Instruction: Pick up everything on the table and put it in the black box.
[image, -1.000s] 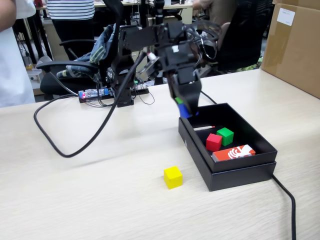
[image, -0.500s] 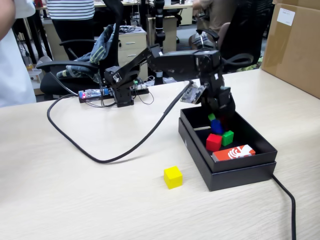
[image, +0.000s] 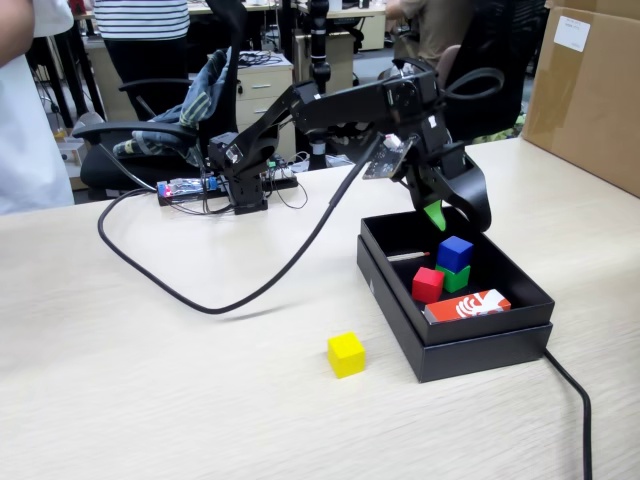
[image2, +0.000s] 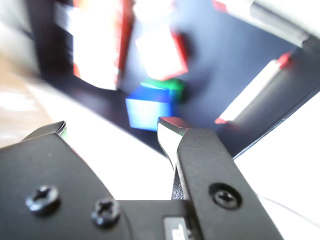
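The black box (image: 470, 352) stands on the table (image: 150, 380) at the right of the fixed view. Inside it, a blue cube (image: 455, 252) rests on top of a green cube (image: 460, 280), and a red cube (image: 428, 285) sits beside them. A yellow cube (image: 346, 354) lies on the table just left of the box. My gripper (image: 455, 214) hangs open above the box's far half with nothing in it. In the wrist view the gripper (image2: 114, 129) is open, and the blue cube (image2: 147, 112) and green cube (image2: 169, 86) lie below it, blurred.
A red-and-white card (image: 468, 306) and a thin white stick (image: 408, 256) also lie in the box. A thick black cable (image: 190, 295) loops over the table's left half. A brown carton (image: 590, 90) stands at the back right. Chairs and people are behind the table.
The arm swung right with the blue cube and lowered it into the box. The cube now rests on the green one, and the gripper has opened and lifted clear.
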